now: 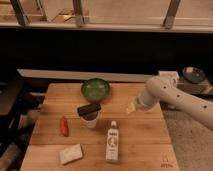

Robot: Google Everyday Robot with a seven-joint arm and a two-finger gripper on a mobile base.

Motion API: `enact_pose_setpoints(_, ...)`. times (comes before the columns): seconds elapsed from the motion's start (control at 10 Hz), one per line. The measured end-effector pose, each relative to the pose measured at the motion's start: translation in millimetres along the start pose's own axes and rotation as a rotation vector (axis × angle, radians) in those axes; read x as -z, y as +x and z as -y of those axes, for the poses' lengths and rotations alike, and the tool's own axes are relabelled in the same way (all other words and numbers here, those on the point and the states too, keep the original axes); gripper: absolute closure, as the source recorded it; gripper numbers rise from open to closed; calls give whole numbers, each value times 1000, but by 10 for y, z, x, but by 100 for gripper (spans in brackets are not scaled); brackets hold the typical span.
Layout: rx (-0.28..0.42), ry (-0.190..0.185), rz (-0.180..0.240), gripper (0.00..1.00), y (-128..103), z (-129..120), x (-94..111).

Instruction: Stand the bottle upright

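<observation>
Wooden table has the slim white bottle lying flat near the front edge, just beside the black-lidded cup, while the gripper hovers well apart to the right, fingers spread, holding nothing.

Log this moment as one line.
stage: pre-grasp | gripper: open, empty, above table right of cup | bottle: lying flat, untouched, in front of cup | upright: not yet

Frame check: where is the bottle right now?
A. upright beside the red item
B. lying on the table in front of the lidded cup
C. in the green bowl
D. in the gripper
B: the bottle lies flat on the table just front-right of the white cup; the gripper hovers apart, right of the cup, holding nothing.
</observation>
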Motion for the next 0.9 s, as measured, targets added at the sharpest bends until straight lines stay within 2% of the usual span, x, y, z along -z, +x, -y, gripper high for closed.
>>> enact_pose_setpoints(0.3, 19, -24, 5, 35, -60, -194, -44)
enact_pose_setpoints(0.6, 39, -51, -17, 35, -86, -386, -179)
enact_pose_setpoints(0.9, 68, -76, -57, 35, -48, -581, -364)
